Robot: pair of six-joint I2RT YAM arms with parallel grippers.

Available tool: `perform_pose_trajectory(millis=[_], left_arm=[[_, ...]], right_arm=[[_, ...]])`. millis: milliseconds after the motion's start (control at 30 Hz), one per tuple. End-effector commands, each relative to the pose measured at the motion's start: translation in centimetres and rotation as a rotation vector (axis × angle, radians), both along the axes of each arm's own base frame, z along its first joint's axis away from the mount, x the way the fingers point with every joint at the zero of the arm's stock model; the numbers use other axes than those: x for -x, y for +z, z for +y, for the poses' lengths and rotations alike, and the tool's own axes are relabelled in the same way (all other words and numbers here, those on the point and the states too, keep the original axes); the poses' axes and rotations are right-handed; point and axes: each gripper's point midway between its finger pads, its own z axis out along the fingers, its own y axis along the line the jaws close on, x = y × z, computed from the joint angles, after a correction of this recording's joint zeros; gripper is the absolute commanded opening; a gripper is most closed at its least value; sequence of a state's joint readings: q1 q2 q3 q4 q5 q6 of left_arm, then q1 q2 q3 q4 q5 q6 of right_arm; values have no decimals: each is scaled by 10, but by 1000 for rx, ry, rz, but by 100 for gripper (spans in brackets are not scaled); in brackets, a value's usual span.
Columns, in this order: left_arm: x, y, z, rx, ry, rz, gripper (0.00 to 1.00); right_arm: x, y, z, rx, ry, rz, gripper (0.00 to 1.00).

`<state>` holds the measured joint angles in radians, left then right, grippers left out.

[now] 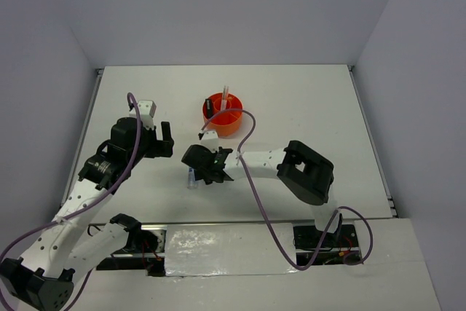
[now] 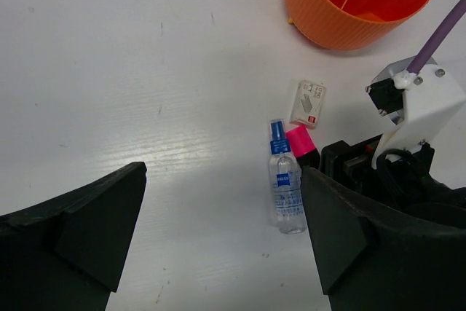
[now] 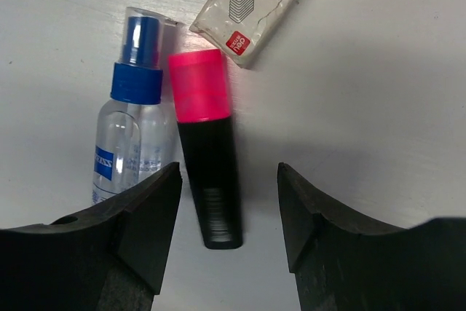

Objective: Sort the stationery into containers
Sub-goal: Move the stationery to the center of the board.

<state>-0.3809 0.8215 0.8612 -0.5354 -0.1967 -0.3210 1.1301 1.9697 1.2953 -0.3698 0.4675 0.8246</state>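
Note:
A pink-black highlighter (image 3: 207,151) lies on the white table. Next to it lie a small clear spray bottle with a blue nozzle (image 3: 131,136) and a small white staples box (image 3: 255,5). My right gripper (image 3: 229,209) is open, low over the table, with its jaws on either side of the highlighter's black end. In the top view it (image 1: 206,171) hides the highlighter. The round orange organiser (image 1: 223,114) stands just beyond, holding an upright white pen (image 1: 225,95) and a black item (image 1: 210,107). My left gripper (image 2: 222,231) is open and empty, left of the bottle (image 2: 285,180).
The left wrist view shows the organiser (image 2: 349,20), the staples box (image 2: 307,103), the highlighter's pink cap (image 2: 298,138) and the right arm's wrist (image 2: 408,107) close together. A purple cable (image 1: 251,125) loops over the right arm near the organiser.

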Motion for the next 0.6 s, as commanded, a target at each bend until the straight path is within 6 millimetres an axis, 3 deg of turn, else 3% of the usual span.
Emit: perform_pose_trajectory(millis=[0,200,400,567], left_arm=[[-4,6,0,16,14,-18,99],[-3,4,0,13,10,-12,99],[-4,2,-2,13,4,-5,99],[-4,1,-3,14,-1,2,99]], right_arm=[[-5,9,11,-21,-7,-30,62],[-7,-2,7,4,-13,-13,61],[0,1,-4,-4,-2,-8,48],[8,-5,-23,33,28,-6,45]])
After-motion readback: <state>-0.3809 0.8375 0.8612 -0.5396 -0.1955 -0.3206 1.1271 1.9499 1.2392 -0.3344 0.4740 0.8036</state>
